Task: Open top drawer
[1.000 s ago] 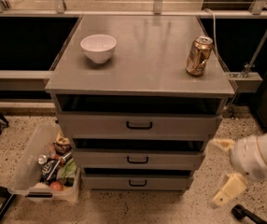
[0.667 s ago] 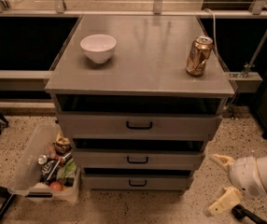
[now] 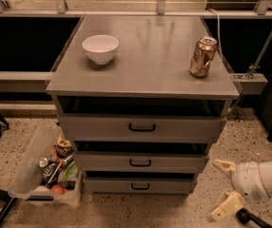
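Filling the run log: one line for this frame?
gripper: open, low right of cabinet | top drawer: handle ungripped | white bowl, soda can: on top

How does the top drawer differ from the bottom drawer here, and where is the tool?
The top drawer looks wider and taller-fronted than the bottom drawer. The top drawer has a broad dark gap above its front; the bottom drawer has only a thin one. Both are grey with a centred black bar handle. The tool is low at the right, beside the cabinet, fingers spread, touching neither.
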Tool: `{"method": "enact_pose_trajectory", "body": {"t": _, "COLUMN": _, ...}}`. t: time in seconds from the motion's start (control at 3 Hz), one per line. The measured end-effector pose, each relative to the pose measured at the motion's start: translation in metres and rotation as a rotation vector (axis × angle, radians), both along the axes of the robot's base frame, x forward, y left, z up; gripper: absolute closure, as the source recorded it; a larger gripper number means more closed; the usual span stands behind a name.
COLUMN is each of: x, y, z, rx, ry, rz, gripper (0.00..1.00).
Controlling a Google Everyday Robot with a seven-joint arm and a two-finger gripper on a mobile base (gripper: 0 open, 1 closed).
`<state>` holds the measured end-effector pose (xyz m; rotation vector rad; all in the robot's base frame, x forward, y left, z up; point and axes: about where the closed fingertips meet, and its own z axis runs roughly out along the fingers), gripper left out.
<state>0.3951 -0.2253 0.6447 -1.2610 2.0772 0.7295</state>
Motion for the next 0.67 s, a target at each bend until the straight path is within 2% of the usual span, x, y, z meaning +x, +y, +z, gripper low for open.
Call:
{"method": "enact_pose_trajectory", "body": {"t": 0.33, "x": 0.046, "y": 0.014, "z": 0.011, "rx": 0.032, "ry": -0.077, "rz": -0.002, "gripper": 0.0}}
{"method": "enact_pose_trajectory", "body": {"t": 0.67, "x": 0.108, "y": 0.043, "z": 0.053, "rx": 0.014, "ry": -0.192, "rz": -0.065, "gripper": 0.0}}
